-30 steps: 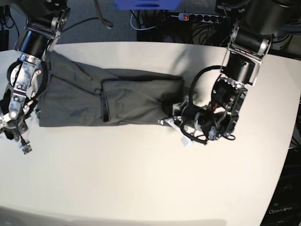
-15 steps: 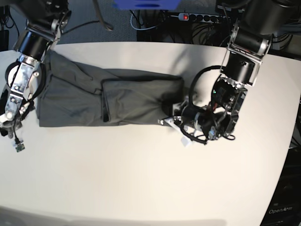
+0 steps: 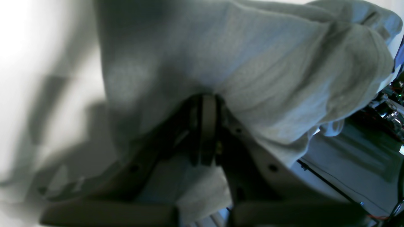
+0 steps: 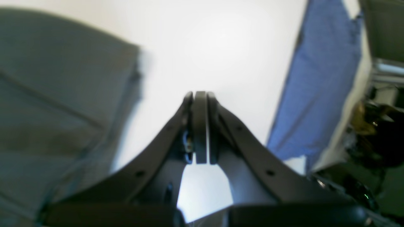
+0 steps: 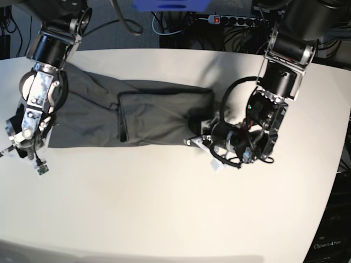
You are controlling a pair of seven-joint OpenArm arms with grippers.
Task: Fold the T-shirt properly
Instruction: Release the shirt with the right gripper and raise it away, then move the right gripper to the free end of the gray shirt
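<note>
Your shirt (image 5: 148,118) lies in a long folded strip on the table (image 5: 164,208). The left gripper (image 3: 205,126) is pinched tight on its end. The right gripper (image 4: 199,126), closed and holding nothing, has swung along the other end, so that side waits.

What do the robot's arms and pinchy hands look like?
Both arms are chunky black tubes with silvery metal brackets and loose black cables. The left end effector and right end effector have curved black fingers dotted with small screw holes.
</note>
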